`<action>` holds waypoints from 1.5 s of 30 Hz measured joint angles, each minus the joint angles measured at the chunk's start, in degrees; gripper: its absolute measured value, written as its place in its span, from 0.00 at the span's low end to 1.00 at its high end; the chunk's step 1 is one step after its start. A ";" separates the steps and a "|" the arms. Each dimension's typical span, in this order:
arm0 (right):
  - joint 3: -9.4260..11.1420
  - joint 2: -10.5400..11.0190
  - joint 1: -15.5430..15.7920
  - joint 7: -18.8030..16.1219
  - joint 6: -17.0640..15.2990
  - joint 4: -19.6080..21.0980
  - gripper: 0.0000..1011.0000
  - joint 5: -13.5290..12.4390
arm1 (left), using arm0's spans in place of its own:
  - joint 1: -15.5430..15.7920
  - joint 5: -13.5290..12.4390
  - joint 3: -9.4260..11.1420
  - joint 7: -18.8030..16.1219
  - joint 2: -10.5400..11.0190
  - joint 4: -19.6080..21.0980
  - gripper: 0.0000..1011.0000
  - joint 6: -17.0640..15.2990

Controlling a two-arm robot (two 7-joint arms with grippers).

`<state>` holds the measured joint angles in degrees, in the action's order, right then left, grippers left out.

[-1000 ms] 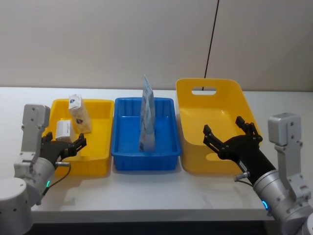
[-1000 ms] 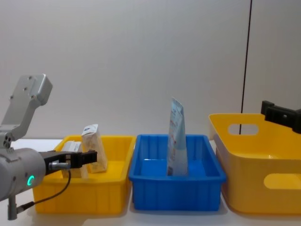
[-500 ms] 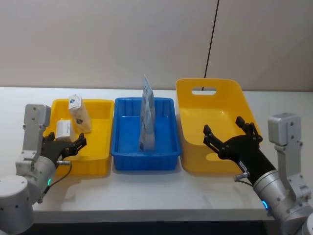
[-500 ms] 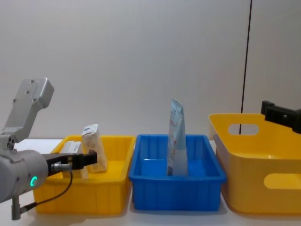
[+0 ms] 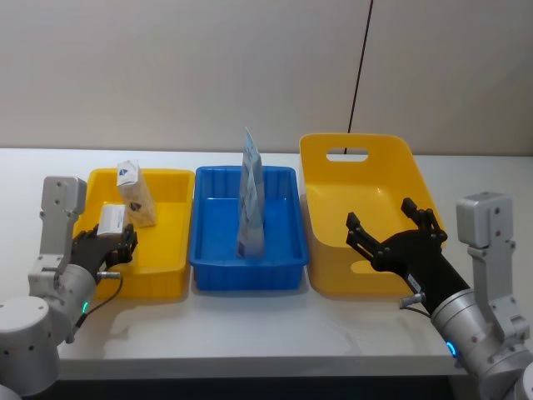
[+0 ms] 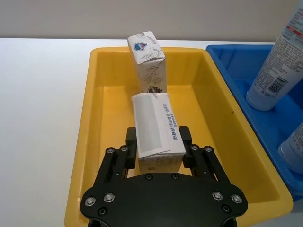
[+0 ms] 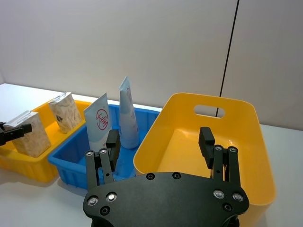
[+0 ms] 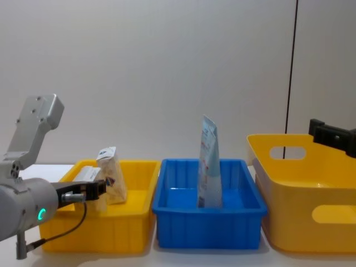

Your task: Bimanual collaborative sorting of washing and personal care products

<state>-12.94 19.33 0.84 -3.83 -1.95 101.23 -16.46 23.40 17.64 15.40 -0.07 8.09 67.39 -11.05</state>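
Observation:
A cream paper-wrapped pack [image 6: 155, 135] sits low in the yellow tray [image 6: 87, 142], and my left gripper [image 6: 158, 144] is shut on its two sides. From the head view the same gripper [image 5: 111, 244] is at the tray's near left with the pack [image 5: 112, 218] in it. A second cream pack [image 5: 136, 193] with a dark logo leans upright at the tray's back. Two white-and-blue tubes [image 7: 99, 125] [image 7: 127, 113] stand in the blue tray [image 5: 246, 275]. My right gripper [image 5: 391, 233] hangs open over the front of the yellow basket [image 5: 358, 167], holding nothing.
The three containers stand side by side on a white table [image 5: 250, 333], yellow tray left, blue tray middle, basket right. A black cable [image 5: 360, 67] runs down the wall behind the basket. Bare table lies in front of the containers.
My left gripper's fingers, spread wide a second ago, have come together onto the cream pack in the yellow tray. The right arm has not moved.

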 joint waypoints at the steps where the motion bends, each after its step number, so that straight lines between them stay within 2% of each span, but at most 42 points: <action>1: 0.00 0.00 0.00 0.00 0.00 0.00 0.99 0.00 | 0.01 -0.06 -0.10 -0.01 -0.06 -0.04 0.49 0.03; 5: 0.00 0.00 0.00 0.00 0.00 0.00 0.99 0.00 | -0.03 -0.28 -0.34 -0.13 -0.23 -0.04 0.41 0.06; 22: 0.00 0.00 0.00 0.00 0.00 0.00 0.99 0.00 | -0.85 -1.35 -1.27 -1.05 -0.39 2.09 0.41 0.10; 31: 0.00 0.00 0.00 0.00 0.00 0.00 0.99 0.00 | -2.44 -2.68 -1.47 -1.38 0.67 7.32 0.41 0.04; 37: 0.00 0.00 0.00 0.00 0.00 0.00 0.99 0.00 | -4.43 -3.96 -1.48 -1.48 2.09 13.37 0.41 -0.76; 45: 0.00 0.00 0.00 0.00 0.00 0.00 0.99 0.00 | -6.79 -4.98 -1.50 -1.48 3.37 19.01 0.41 -1.90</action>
<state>-12.94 19.33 0.84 -3.83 -1.95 101.23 -16.47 16.60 12.66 13.90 -1.55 11.46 86.40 -12.95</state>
